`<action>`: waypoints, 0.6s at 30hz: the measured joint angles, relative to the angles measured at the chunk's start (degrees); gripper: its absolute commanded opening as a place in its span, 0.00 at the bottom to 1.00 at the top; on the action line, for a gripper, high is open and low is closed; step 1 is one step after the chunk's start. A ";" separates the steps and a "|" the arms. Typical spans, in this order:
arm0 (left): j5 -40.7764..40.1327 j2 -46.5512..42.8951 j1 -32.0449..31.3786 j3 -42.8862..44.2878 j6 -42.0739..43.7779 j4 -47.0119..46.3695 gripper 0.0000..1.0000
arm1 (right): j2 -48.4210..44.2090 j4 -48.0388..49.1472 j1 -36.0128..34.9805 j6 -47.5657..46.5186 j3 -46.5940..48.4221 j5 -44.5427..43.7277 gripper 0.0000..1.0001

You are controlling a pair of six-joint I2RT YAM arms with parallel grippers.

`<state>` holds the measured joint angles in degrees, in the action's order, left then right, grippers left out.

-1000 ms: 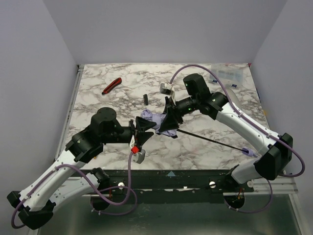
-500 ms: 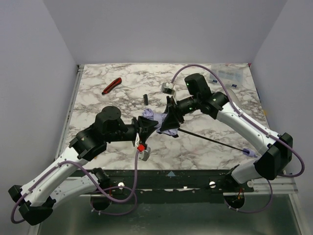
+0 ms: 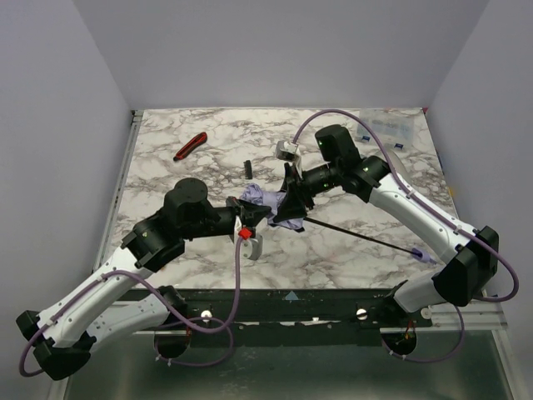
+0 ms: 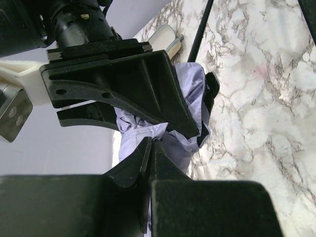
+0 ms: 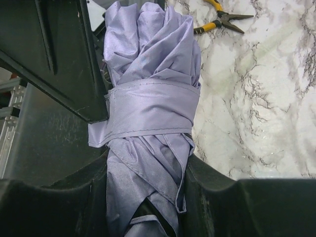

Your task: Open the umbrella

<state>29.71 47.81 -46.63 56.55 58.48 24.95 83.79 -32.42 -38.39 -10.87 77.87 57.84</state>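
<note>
The umbrella is a collapsed lavender roll, held well above the table's middle. Its thin black shaft runs right to the small lavender handle. My right gripper is shut on the roll, with a finger on each side of it in the right wrist view. A fabric strap is wrapped round the roll. My left gripper comes in from the left. Its jaws are pressed together at the strap's end in the left wrist view. The roll shows there behind the right gripper.
A red-handled cutter lies at the back left. A small black piece lies behind the umbrella. Yellow-handled pliers lie on the marble beyond the roll. A clear plastic bag sits in the back right corner.
My left arm has moved right and forward, bringing its gripper up against the umbrella roll at the strap. The right arm and the umbrella have hardly moved.
</note>
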 measured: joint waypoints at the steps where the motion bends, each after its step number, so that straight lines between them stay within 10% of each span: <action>1: -0.31 0.13 0.00 0.02 -1.84 -0.44 0.00 | 0.00 -0.22 0.00 -0.72 0.02 -0.20 0.00; 18: -10.25 6.64 7.72 6.73 -25.66 -9.38 0.00 | -2.14 -4.59 -1.73 -12.39 0.00 -4.24 0.00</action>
<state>19.46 54.46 -38.92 63.29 32.82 15.57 81.65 -37.01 -40.12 -23.27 77.87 53.60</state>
